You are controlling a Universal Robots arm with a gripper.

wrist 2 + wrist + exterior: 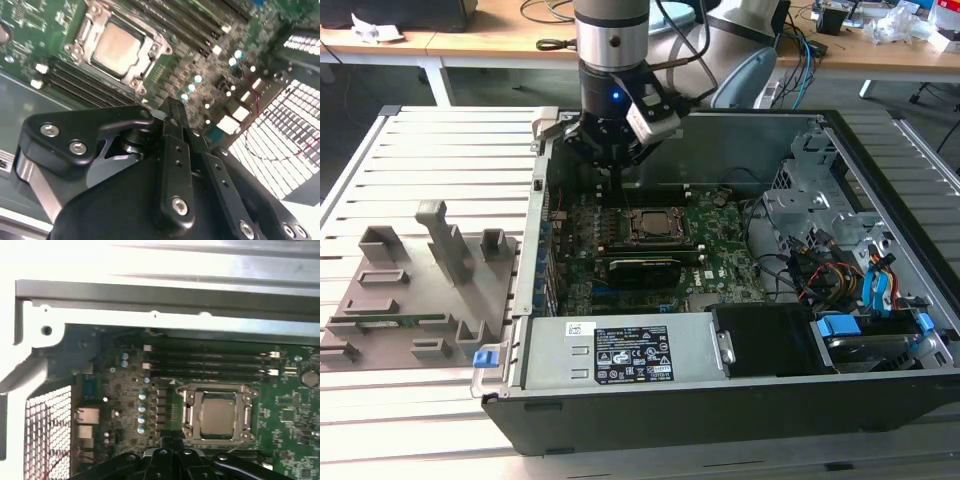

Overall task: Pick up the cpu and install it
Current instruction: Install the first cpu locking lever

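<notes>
- Inside the open computer case (880,400), the cpu (116,48) sits flat within its metal-framed socket (186,405) on the motherboard (720,240).
- Above it, the gripper (172,107) hangs with fingers pressed together, holding nothing, near the case's rear wall.
- Memory slots (210,362) flank the socket's edge.

silver-grey arm (611,40), black screw-studded claw (172,112)

No legible text; only tiny unreadable print and certification marks on black rectangular label (632,355) atop grey metal power supply box (695,345)
</notes>
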